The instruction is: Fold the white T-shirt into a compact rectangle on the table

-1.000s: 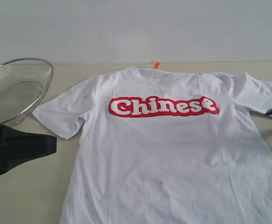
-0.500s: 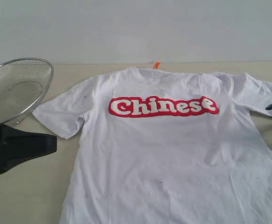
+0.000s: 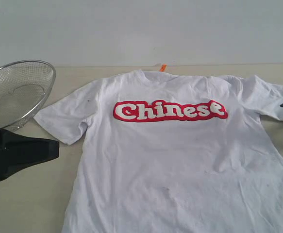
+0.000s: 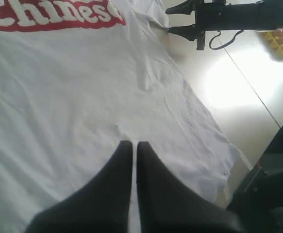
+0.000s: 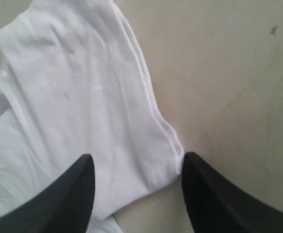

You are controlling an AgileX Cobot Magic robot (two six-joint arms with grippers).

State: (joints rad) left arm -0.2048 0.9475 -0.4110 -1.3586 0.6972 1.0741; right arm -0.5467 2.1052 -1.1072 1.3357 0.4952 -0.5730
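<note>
The white T-shirt [image 3: 180,160] is spread flat on the table [image 3: 29,208], one sleeve [image 5: 83,97] cuff being framed between the parted jaws of the nearer right gripper [image 5: 137,162], while the left gripper [image 4: 134,144] is pointed, jaws together, at the torso cloth

You can read one word: "Chinese". The lettering [image 3: 169,110] is rounded and white on a red band, and it runs across the chest of the white T-shirt [image 3: 180,165]. In the left wrist view you get the same word with its upper part cut off by the frame edge. The orange neck tag [image 3: 163,67] at the collar is too small for you to read.
</note>
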